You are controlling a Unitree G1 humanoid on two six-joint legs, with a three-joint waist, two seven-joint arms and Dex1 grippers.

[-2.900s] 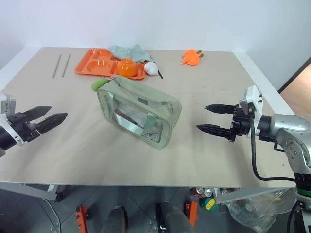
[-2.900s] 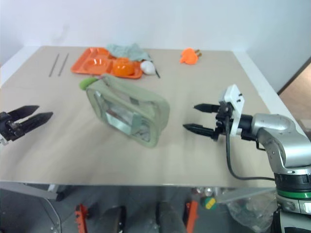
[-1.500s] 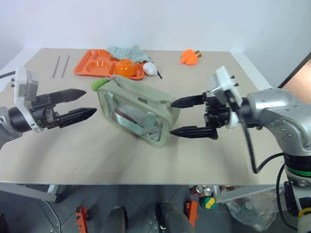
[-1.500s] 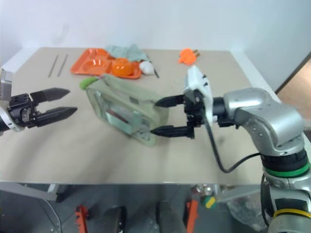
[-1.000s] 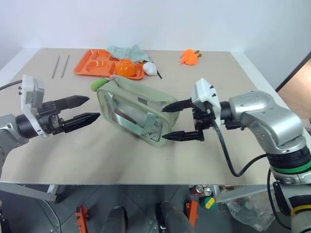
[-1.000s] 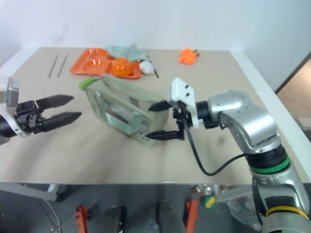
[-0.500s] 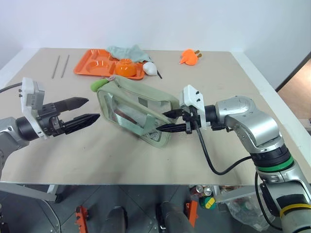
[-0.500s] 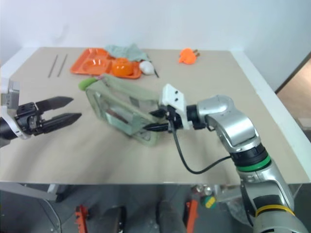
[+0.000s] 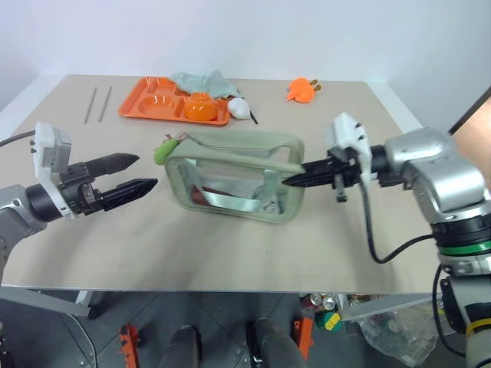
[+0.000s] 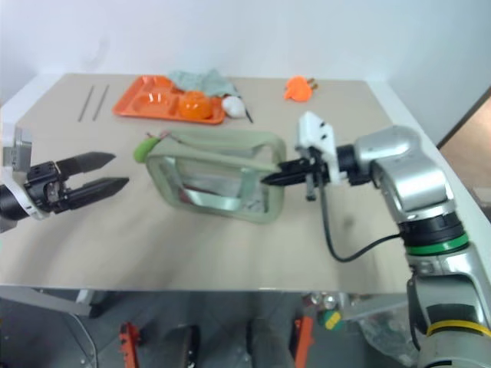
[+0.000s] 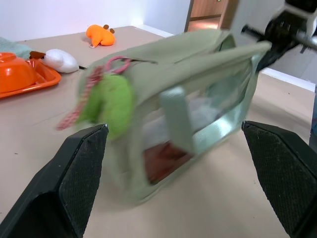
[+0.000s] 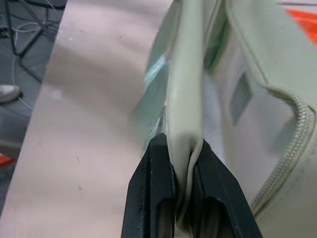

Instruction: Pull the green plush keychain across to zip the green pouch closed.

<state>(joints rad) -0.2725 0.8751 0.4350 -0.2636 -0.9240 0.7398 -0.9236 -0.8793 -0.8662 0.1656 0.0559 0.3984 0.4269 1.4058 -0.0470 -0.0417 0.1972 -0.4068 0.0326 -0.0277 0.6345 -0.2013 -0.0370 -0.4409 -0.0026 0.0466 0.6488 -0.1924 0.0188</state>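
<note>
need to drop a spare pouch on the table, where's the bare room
Bare tabletop runs along the near edge in front of the pouch, and along the right side between the orange plush toy and the right claw. The far left is crowded: tray, orange bowl, cloth, white object, two thin rods. The open left claw flanks the pouch's keychain end.

The left gripper (image 9: pixel 126 175) hovers wide open, pointing level; the right gripper (image 9: pixel 290 181) is pinched tight on the rim of the green pouch (image 9: pixel 234 175).
</note>
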